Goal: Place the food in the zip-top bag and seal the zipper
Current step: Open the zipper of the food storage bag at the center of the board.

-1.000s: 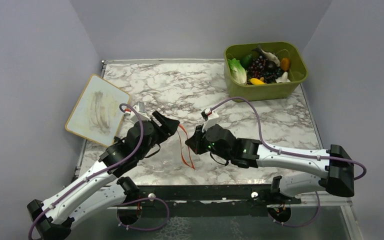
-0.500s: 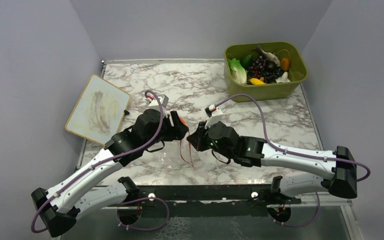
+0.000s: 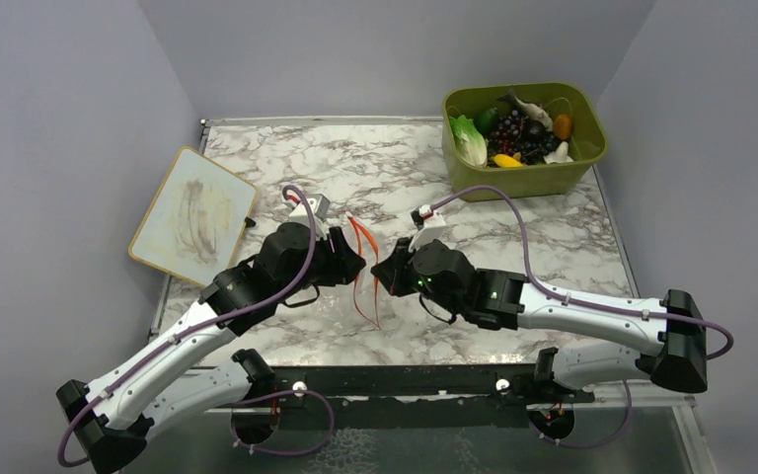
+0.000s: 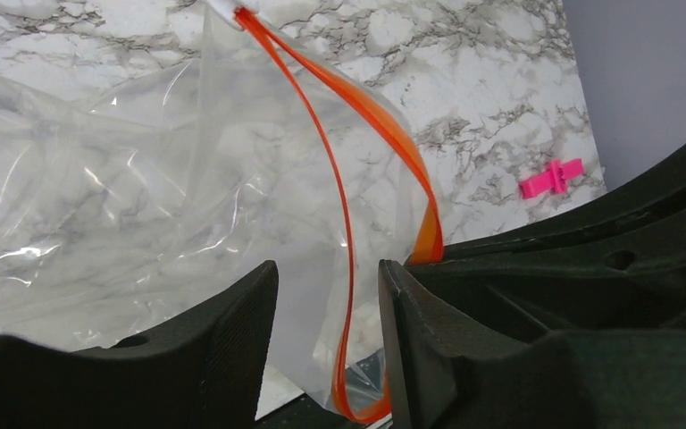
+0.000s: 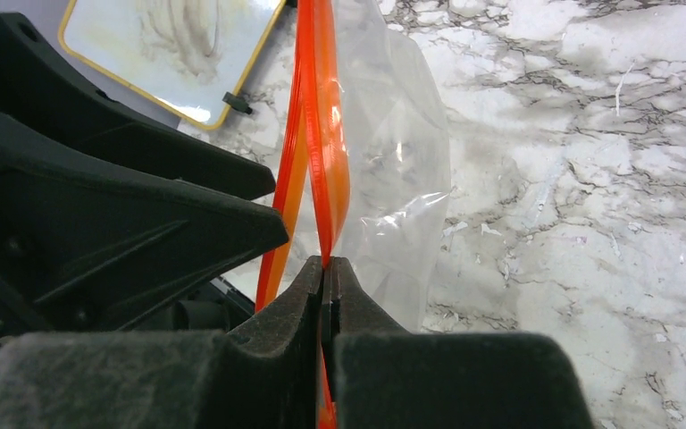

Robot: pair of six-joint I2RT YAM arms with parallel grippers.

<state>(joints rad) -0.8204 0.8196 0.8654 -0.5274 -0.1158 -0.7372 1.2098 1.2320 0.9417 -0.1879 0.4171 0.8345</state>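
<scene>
The clear zip-top bag [image 3: 341,301] hangs between my two grippers at the table's middle front, its orange-red zipper [image 3: 363,286] running top to bottom. My right gripper [image 3: 380,274] is shut on one lip of the zipper [image 5: 317,116]. My left gripper [image 3: 358,267] is open, its fingers [image 4: 232,331] either side of the other lip [image 4: 339,179] without pinching it. The bag [image 4: 143,179] looks empty. The food lies in the olive bin [image 3: 582,168] at the back right: lettuce [image 3: 469,140], grapes [image 3: 515,133], fish [image 3: 525,107], orange piece [image 3: 562,126], yellow piece [image 3: 506,160].
A yellow-framed whiteboard [image 3: 192,217] lies at the table's left edge. A small pink clip [image 4: 551,177] lies on the marble near the wall in the left wrist view. The two arms almost touch at the bag.
My left gripper has shifted a little at the bag and now straddles one lip of its mouth. The right gripper kept its hold and barely moved.
</scene>
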